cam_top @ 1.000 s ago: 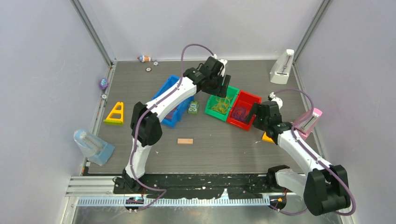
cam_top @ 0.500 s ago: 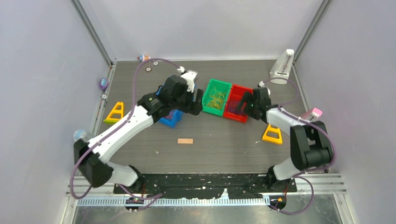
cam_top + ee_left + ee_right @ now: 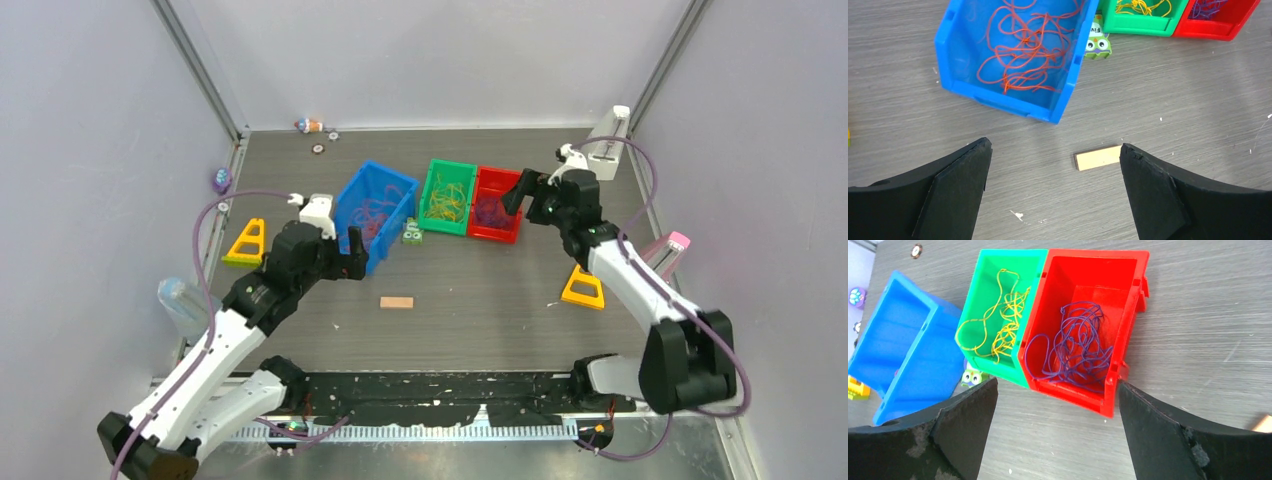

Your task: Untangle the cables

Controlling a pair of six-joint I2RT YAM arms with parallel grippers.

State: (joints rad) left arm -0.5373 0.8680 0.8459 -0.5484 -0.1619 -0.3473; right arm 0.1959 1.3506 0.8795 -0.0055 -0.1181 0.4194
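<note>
Risks hooking several loops at once when dipping into the blue bin (image 3: 1063, 100) for the orange-red cables (image 3: 1023, 50), and so lifting the whole bundle or dragging the light bin across the table (image 3: 1188, 110). Runs the same risk on the right with the purple cables (image 3: 1078, 350) in the red bin (image 3: 1093, 257) (crossed over themselves in many places). Could tighten a crossing there instead of freeing it by pinching at the wrong spot. Might also shove the green bin (image 3: 998, 255), touching the red one from the left and holding the yellow cables (image 3: 998, 325). Worth minding the wooden block (image 3: 1098, 157) too, lying just near of the blue bin.

Keeps the left arm low, stretched out from the near-left corner, with the left gripper (image 3: 1054, 150) spread wide and empty just near of the blue bin. Carries the right arm far up the right side, bent at the elbow, with the right gripper (image 3: 1057, 384) gaping likewise, grasping nothing, at the right edge of the red bin.
</note>
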